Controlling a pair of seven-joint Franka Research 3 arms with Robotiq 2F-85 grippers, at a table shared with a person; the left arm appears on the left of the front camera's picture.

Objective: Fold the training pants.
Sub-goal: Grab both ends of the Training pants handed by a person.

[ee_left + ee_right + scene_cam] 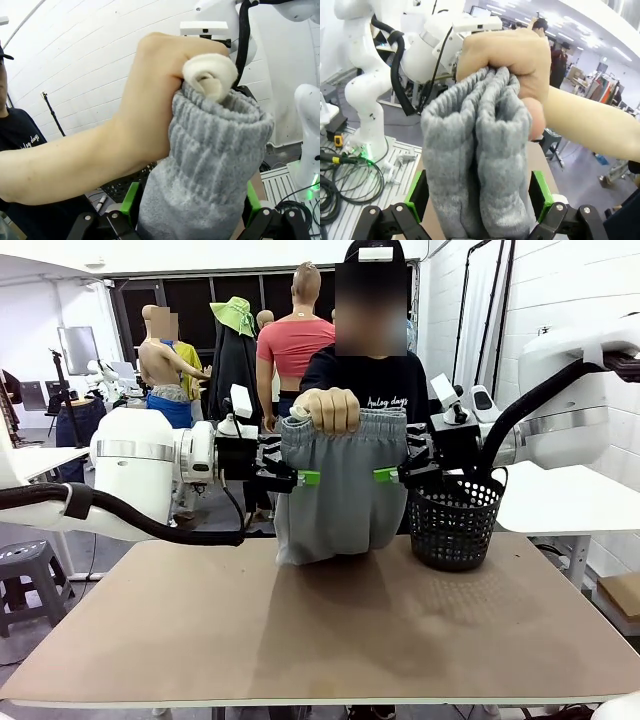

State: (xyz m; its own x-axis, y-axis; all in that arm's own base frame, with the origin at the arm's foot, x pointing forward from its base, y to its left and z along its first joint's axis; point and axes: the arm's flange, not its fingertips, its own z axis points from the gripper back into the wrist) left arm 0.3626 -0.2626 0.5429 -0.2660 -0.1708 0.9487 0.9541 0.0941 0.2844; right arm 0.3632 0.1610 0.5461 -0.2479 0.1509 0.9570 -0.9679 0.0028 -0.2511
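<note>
Two claws spread wide on my feeds, left claw (pixel 191 197) and right claw (pixel 479 194) each straddling the training pants (pixel 340 495), person's hand (pixel 330 410) gripping the waistband (pixel 385 423) above the bench (pixel 320 640)

Pers. hand (pixel 520 60) clutches training pants (pixel 475 150) top; gripper (pixel 477 195) spread, pads (pixel 540 192) flanking fabric.

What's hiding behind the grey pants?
Behind the training pants stands a person whose hand grips the waistband. The cloth covers the person's middle, so that part can't be seen.
</note>
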